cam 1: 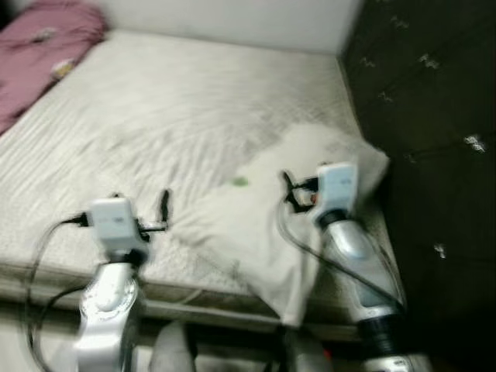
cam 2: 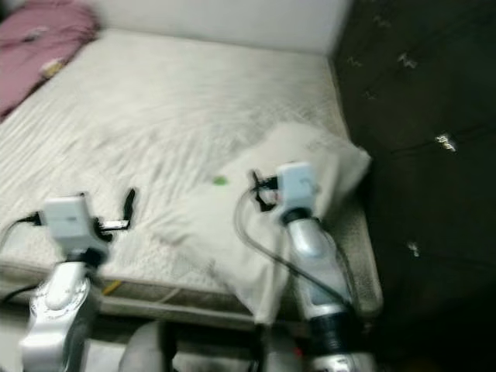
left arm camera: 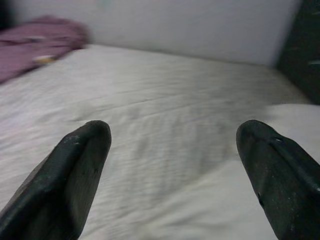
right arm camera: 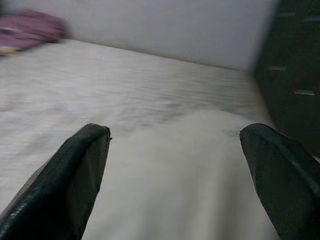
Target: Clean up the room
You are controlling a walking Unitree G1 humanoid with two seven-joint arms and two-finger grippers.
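While hovering both spread-fingered, empty grippers, left (left arm camera: 172,165) and right (right arm camera: 175,170), I am lining up the near-right pillow (cam 1: 263,225) on the mattress (cam 1: 155,124).

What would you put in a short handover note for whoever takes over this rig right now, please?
Left gripper: jaws open, empty, over the bare mattress near its front edge.
Right gripper: jaws open, empty, over the white pillow.
The pillow lies askew at the mattress's front right corner, one end hanging over the edge, beside the dark headboard. A pink blanket is bunched at the far left corner.
Done: nothing visibly tidied yet.
Left: probably grasp and straighten the pillow, then deal with the blanket. Views are blurred.
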